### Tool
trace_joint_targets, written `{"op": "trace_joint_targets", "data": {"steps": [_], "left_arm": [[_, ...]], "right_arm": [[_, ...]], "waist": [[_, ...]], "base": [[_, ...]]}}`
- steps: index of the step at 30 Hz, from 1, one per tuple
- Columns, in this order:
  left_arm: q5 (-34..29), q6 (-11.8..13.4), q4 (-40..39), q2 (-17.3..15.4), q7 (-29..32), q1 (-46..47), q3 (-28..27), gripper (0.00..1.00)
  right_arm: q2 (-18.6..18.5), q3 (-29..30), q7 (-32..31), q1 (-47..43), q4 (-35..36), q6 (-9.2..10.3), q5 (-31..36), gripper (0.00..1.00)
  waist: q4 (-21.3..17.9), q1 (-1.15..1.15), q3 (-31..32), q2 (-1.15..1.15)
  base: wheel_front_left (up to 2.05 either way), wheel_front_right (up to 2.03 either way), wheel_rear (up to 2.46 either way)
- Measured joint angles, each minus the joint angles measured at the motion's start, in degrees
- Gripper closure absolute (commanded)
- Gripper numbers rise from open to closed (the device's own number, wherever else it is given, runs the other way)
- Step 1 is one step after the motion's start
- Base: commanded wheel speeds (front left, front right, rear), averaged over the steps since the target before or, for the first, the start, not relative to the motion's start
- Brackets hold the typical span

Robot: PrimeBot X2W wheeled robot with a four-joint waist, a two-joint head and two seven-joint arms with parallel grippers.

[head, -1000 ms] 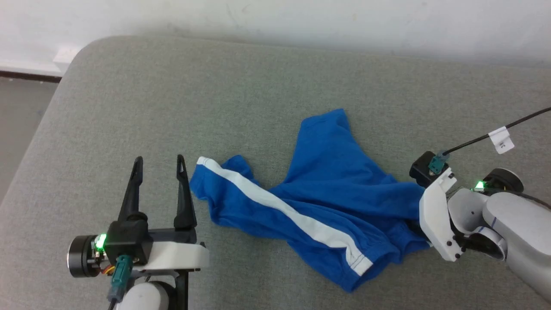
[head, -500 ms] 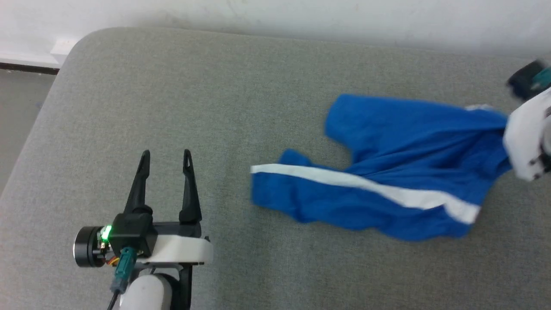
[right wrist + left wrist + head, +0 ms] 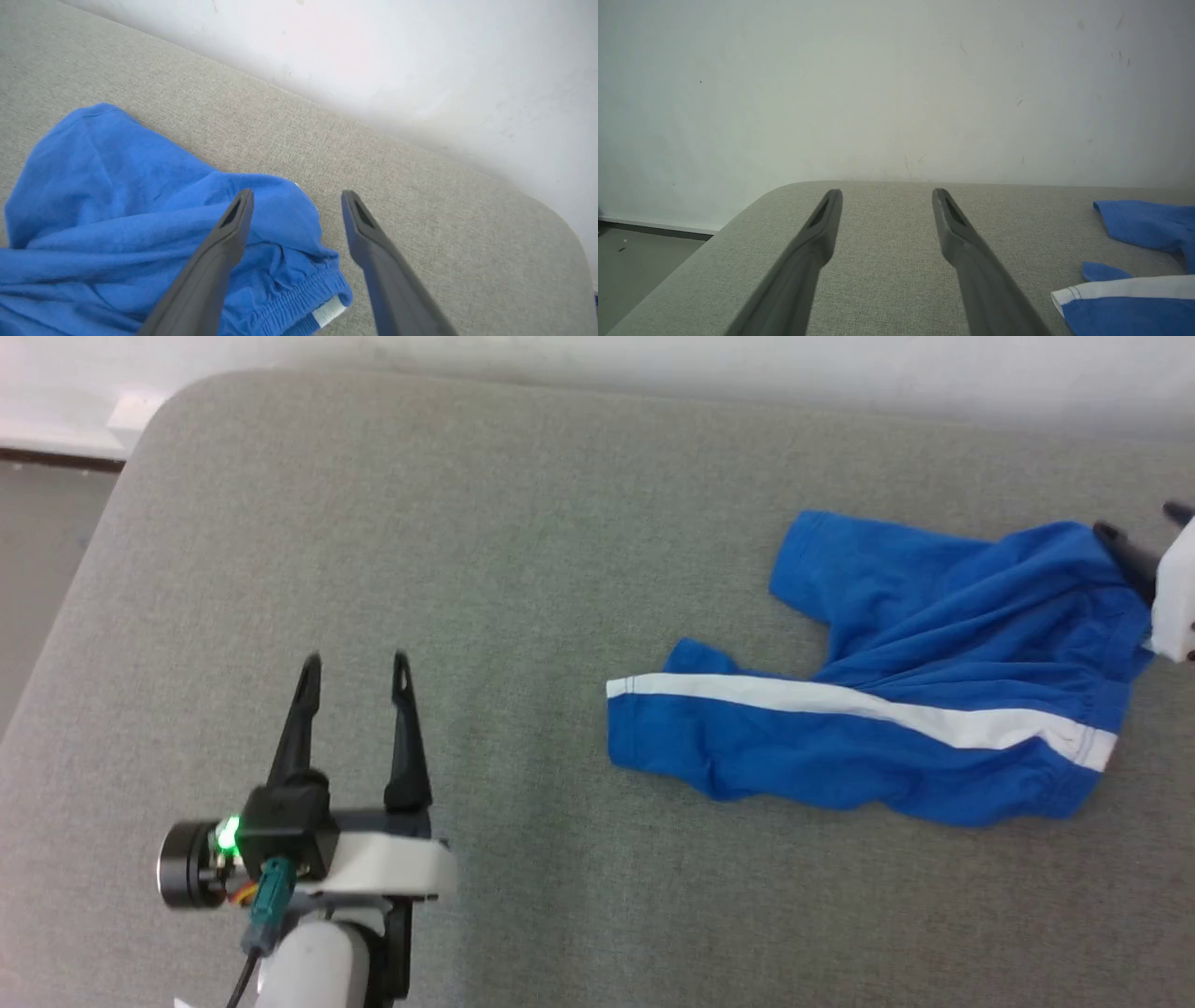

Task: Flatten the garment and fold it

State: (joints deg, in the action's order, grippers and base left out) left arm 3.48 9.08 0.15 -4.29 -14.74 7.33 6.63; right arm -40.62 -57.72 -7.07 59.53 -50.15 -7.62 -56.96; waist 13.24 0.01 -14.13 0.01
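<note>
The garment, bright blue shorts with a white side stripe, lies crumpled on the right half of the grey fabric surface, waistband toward the right. My right gripper hovers open at the garment's far right corner. In the right wrist view its fingers stand apart over the waistband end of the garment, with nothing clamped. My left gripper is open and empty at the lower left, well clear of the cloth. In the left wrist view, past this gripper, a leg hem of the garment shows at the right.
A white wall runs along the surface's far edge. The surface's rounded far-left corner drops off to grey floor. Bare grey fabric stretches between my left gripper and the garment.
My right gripper pulled the garment to the right and farther back, then opened and let it go. The cloth now lies stretched out more. The left gripper stayed put; the camera shifted slightly.
</note>
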Motion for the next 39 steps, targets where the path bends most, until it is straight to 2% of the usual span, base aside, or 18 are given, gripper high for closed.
{"op": "trace_joint_targets", "data": {"steps": [3,6,13,18,24,30,34,35,36,39], "left_arm": [[-0.32,0.02,0.48,-0.07,0.00,-1.82,-0.86,0.00],[-0.53,0.01,0.45,-0.26,0.00,-3.28,-1.62,0.00],[-0.66,-0.46,0.38,-0.59,0.00,-5.19,-2.60,0.00],[-1.08,-0.55,0.26,-0.49,0.00,-5.20,-2.46,0.00],[-1.12,-1.04,0.25,-0.18,0.01,-5.10,-2.03,0.00],[-1.14,-1.41,0.40,0.27,0.01,-4.38,-1.53,0.00],[-1.13,-1.40,0.79,0.42,0.00,-3.38,-1.44,0.00],[-1.13,-1.40,0.96,0.44,0.00,-3.28,-1.37,0.00],[-1.13,-1.40,1.20,0.48,0.00,-3.20,-1.25,0.00],[-1.05,-1.46,2.56,0.53,0.01,-2.41,-1.11,0.00]], "right_arm": [[-2.68,-0.13,2.91,-0.15,4.87,0.01,0.02,0.00],[-6.19,-0.96,2.67,-1.17,12.81,0.01,-0.67,0.00],[-14.86,-2.90,-6.90,-7.53,33.81,0.01,-9.39,0.00],[-19.03,-3.80,-13.18,-12.13,41.39,0.01,-14.89,0.00],[-17.55,-2.31,-12.93,-16.30,39.53,0.01,-21.00,0.00],[-12.11,-0.57,-11.00,-16.71,33.76,0.02,-24.07,0.00],[-8.99,-1.36,-10.98,-16.72,30.62,0.02,-23.46,0.00],[-8.36,-1.56,-10.37,-16.75,29.97,0.02,-23.21,0.27],[-7.76,-1.47,-9.21,-16.76,29.32,0.02,-22.92,1.00],[-7.32,-1.94,-7.60,-16.84,29.21,0.02,-21.65,1.00]], "waist": [[-0.84,-0.01,1.47,0.00],[-2.35,-0.02,3.17,0.00],[-6.54,-0.02,6.79,0.00],[-8.43,-0.02,8.38,0.00],[-8.27,-0.01,7.85,0.00],[-6.73,0.00,5.42,0.00],[-5.81,0.00,3.72,0.00],[-5.62,0.00,3.35,0.00],[-5.46,0.00,3.03,0.00],[-5.12,0.01,2.61,0.00]], "base": [[0.00,0.00,0.00],[0.00,0.00,0.00],[0.00,0.00,0.00],[0.00,0.00,0.00],[0.00,0.00,0.00],[0.00,0.00,0.00],[0.00,0.00,0.00],[0.00,0.00,0.00],[0.00,0.00,0.00],[0.00,0.00,0.00]]}}
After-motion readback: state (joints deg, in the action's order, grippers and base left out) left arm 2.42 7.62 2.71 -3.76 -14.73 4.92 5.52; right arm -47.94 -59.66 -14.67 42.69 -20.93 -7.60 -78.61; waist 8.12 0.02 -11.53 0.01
